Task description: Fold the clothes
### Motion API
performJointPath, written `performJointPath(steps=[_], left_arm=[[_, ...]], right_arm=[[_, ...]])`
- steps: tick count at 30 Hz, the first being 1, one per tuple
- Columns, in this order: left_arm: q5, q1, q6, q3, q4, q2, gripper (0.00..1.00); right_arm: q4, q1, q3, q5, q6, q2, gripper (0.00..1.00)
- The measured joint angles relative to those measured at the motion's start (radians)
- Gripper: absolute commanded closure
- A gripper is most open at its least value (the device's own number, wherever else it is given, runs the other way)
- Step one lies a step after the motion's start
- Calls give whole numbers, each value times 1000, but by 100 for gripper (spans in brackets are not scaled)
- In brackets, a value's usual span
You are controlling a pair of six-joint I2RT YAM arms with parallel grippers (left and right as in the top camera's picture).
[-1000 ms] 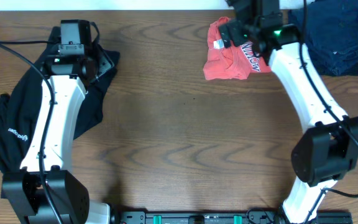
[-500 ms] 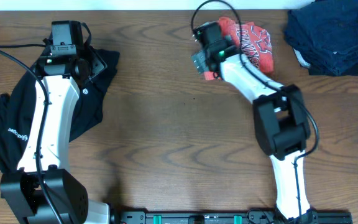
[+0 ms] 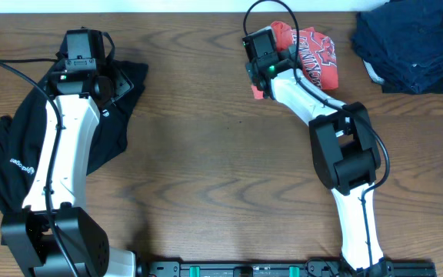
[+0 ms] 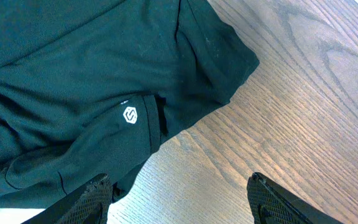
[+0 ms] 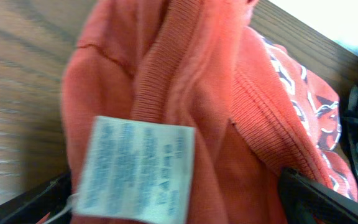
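Now your R tool (image 5: 176,202) has swung round to the red-orange T-shirt (image 3: 321,61), upper centre of frame: jaws wide, fabric between, nothing pinched. L tool (image 4: 185,199) open, empty, over black top (image 4: 61,81). Folding unstarted.

Bare table (image 3: 206,154) between the left arm (image 3: 56,154) and right arm (image 3: 352,161) lay open, near edge to far. A black top (image 3: 6,161) covered the left side; the red-orange T-shirt (image 3: 325,65) and a dark blue pile (image 3: 410,38) (far right corner) crowded the far right.
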Motion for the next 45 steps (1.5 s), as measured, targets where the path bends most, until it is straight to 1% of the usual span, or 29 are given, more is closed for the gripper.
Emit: performJointPath(steps=[1, 3, 4, 5, 6, 8, 9, 10, 17, 22, 28, 32, 37, 41, 45], left_arm=[[0, 0, 0, 0, 0, 0, 28], [0, 0, 0, 0, 0, 0, 28], [0, 0, 0, 0, 0, 0, 28], [0, 0, 0, 0, 1, 0, 28], [0, 0, 0, 0, 1, 0, 28], [0, 0, 0, 0, 1, 0, 28], [0, 0, 0, 0, 1, 0, 28], [0, 0, 0, 0, 1, 0, 28], [0, 0, 0, 0, 1, 0, 28], [0, 0, 0, 0, 0, 0, 28], [0, 0, 0, 0, -2, 0, 28], [0, 0, 0, 0, -3, 0, 28], [0, 0, 0, 0, -3, 0, 28], [0, 0, 0, 0, -3, 0, 28], [0, 0, 0, 0, -3, 0, 28]], right_arm=[[0, -5, 0, 3, 0, 0, 5], [0, -11, 0, 3, 2, 0, 18], [-3, -16, 0, 2, 2, 0, 28], [-6, -20, 0, -3, -3, 0, 44], [-14, -24, 0, -11, -5, 0, 71], [-33, -34, 0, -24, -2, 0, 90], [-43, -40, 0, -30, -2, 0, 97], [-52, -46, 0, -35, -1, 0, 99], [-100, -58, 0, -48, -5, -2, 99], [-216, -58, 20, -97, -9, -37, 99], [-349, -77, 130, -176, -30, -167, 99], [-380, -122, 204, -230, -49, -288, 99], [-394, -196, 234, -291, -76, -382, 99], [-423, -241, 236, -353, -96, -382, 99], [-439, -243, 236, -395, -111, -344, 99]])
